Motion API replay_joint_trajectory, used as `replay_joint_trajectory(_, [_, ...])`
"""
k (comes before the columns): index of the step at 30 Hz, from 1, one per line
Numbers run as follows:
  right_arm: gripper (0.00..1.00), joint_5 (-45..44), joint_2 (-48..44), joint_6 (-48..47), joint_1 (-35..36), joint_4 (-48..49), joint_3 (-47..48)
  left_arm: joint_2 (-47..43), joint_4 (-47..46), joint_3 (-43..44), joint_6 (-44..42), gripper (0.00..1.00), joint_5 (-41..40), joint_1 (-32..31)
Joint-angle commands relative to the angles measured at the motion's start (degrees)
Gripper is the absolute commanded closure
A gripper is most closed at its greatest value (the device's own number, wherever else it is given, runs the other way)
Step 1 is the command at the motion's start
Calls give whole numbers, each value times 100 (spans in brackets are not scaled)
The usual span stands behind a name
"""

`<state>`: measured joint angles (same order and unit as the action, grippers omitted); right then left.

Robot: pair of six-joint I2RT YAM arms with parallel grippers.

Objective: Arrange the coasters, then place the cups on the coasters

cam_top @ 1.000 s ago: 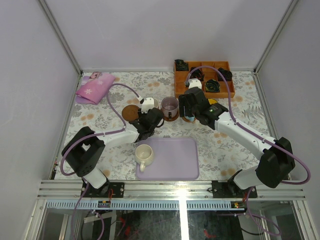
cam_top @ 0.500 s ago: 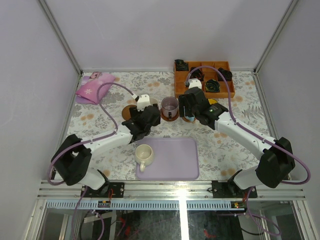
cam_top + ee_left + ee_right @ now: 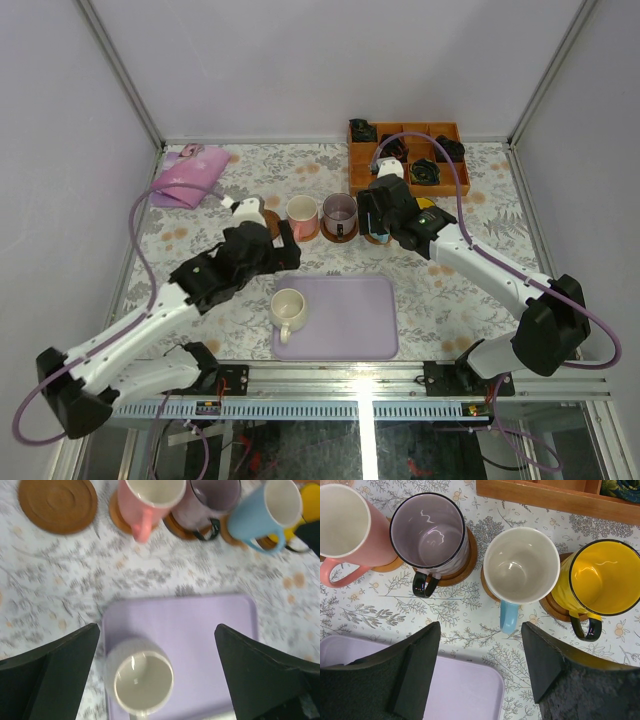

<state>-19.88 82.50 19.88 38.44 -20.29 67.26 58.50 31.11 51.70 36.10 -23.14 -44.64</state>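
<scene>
Last cup: small cream handled mug (image 3: pixel 142 680), upright on flat lilac rectangular tray (image 3: pixel 200 625), directly below left jaws.
Left jaws: wide open, empty; nearer arm.
Right jaws: part-open, empty.
Free coaster: round brown wooden disc (image 3: pixel 57 502), beyond-left.

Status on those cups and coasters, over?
Left jaws open, empty; right jaws open, empty. Pink cup, mauve cup, blue cup, yellow cup on coasters. Cream cup on lilac tray, bare coaster waiting. Nothing seen between them.

glossy cups (image 3: pixel 521 560), matt wooden coasters (image 3: pixel 57 500)
</scene>
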Motion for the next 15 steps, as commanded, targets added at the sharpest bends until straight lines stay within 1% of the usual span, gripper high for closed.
replay_joint_trajectory(1, [26, -32, -177, 11, -47, 47, 102, -657, 1347, 46, 670, 0, 1468, -56])
replay_joint_trajectory(3, [24, -12, -166, 20, -47, 35, 94, -916, 1558, -57, 1051, 0, 1875, -96])
replay_joint_trajectory(5, [21, 37, -135, 33, -47, 5, 115, -1226, 1760, -229, 1431, 0, 2032, -253])
replay_joint_trajectory(10, [20, 212, -111, 101, -47, 16, 118, -1706, 2125, -707, 2185, 0, 1924, -717])
replay_joint_trajectory(13, [20, 271, -107, 121, -47, -24, 138, -1627, 2276, -849, 2503, 0, 1796, -1038])
replay_joint_trajectory(15, [20, 252, -131, 117, -47, -27, 130, -1475, 2436, -840, 2690, 0, 1519, -1310])
